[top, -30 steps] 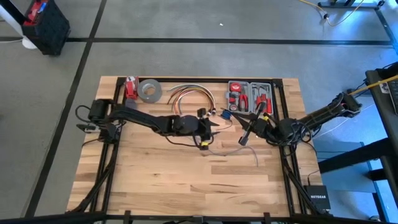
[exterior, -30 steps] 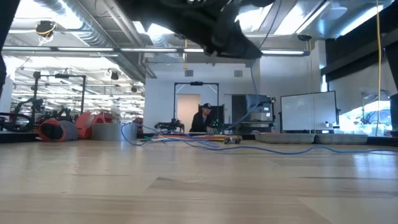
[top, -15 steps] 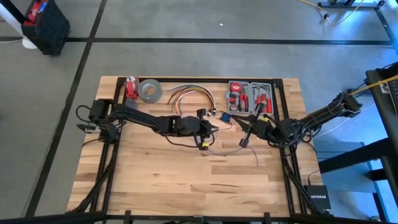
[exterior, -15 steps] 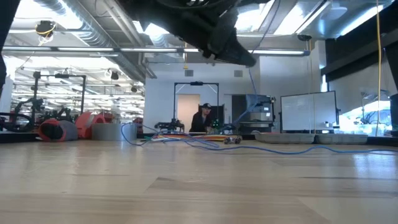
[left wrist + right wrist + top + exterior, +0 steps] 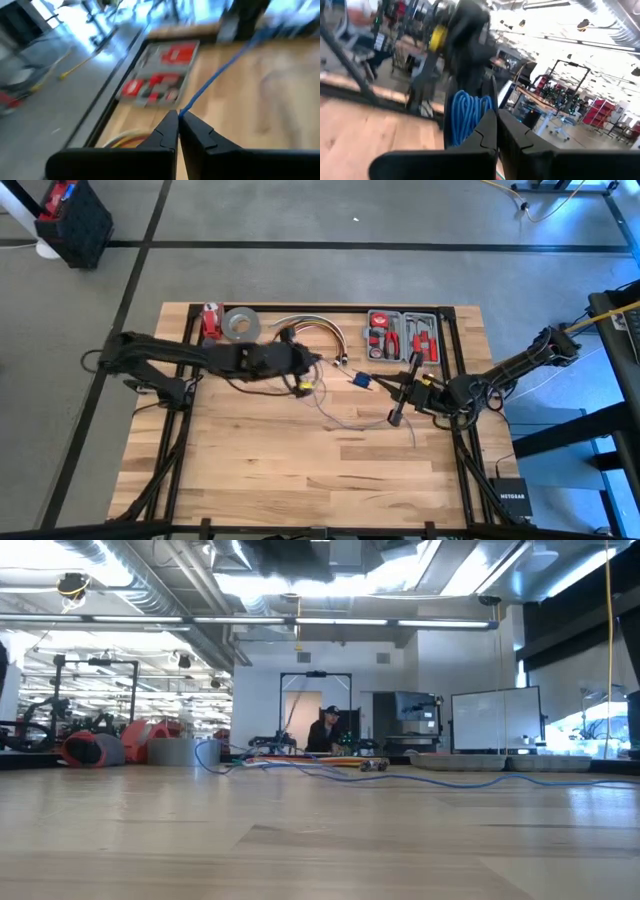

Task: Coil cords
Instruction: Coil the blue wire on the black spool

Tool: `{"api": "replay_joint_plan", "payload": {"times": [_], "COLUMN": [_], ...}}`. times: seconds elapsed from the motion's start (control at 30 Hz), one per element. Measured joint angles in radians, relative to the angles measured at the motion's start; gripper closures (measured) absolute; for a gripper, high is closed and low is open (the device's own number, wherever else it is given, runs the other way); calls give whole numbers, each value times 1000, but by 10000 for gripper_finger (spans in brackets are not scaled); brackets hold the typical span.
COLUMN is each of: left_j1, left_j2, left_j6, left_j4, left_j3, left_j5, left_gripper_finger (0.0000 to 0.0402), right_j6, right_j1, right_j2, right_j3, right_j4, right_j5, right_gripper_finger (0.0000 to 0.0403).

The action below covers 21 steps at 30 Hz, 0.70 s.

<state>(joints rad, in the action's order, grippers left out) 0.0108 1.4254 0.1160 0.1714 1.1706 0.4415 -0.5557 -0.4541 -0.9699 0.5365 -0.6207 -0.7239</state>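
The cords are one thin blue wire. Part of it is wound into a small blue coil (image 5: 360, 380) at my right gripper (image 5: 374, 380), which is shut and points toward the table's left. A straight stretch (image 5: 220, 70) runs from there to my left gripper (image 5: 321, 361), shut on it above the table's middle. A slack greyish stretch (image 5: 345, 423) lies curved on the wood below them, and it also shows in the low view (image 5: 330, 771). My left gripper pinches a single strand of the blue wire (image 5: 183, 113) at its fingertips. The fingers come from the table's left, slanting slightly down. The strand runs straight and taut from them toward my right arm, clear of the table. My right gripper has several blue loops of the wire (image 5: 467, 117) beside and behind its shut fingers. The fingers come about level from the table's right. The fingers hide where they meet the wire. The coil hangs clear of the table.
Along the far edge lie a grey and red tool case (image 5: 400, 335), an arched bundle of orange, red and white cables (image 5: 310, 330), a grey tape roll (image 5: 240, 325) and a red object (image 5: 210, 320). The near half of the table (image 5: 300, 480) is bare wood. A person sits far back in the room (image 5: 328, 730).
My left gripper has shut on the wire, then drawn back toward the table's left and far edge and risen, to the top edge of the low view. The strand between the two grippers has been drawn out taut. My right gripper has stayed in place.
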Motion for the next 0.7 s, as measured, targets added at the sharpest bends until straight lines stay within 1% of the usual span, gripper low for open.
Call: {"api": "replay_joint_plan", "payload": {"times": [0.1, 0.17, 0.23, 0.33, 0.5, 0.7], "left_j1": [-8, -5, 5, 19, 56, 80], "left_j2": [-84, -102, -106, -78, 11, 139], "left_j6": [-61, -93, -126, -154, -170, -183], "left_j4": [-13, -28, -62, -129, -256, -453], "left_j3": [0, 0, 0, 0, 0, 0], "left_j5": [-111, -145, -148, -163, -184, -183], "left_gripper_finger": [399, 399, 399, 400, 400, 400], "right_j6": [-5, -5, -4, 3, 37, 97], "right_j1": [41, 72, 103, 149, 209, 234], "right_j2": [-30, -48, -74, -117, -170, -180], "right_j3": [0, 0, 0, 0, 0, 0], "right_j4": [23, 32, 31, 34, 25, 16], "right_j5": [-19, -24, -29, -45, -47, -51], "right_gripper_finger": [399, 399, 399, 399, 400, 400]}}
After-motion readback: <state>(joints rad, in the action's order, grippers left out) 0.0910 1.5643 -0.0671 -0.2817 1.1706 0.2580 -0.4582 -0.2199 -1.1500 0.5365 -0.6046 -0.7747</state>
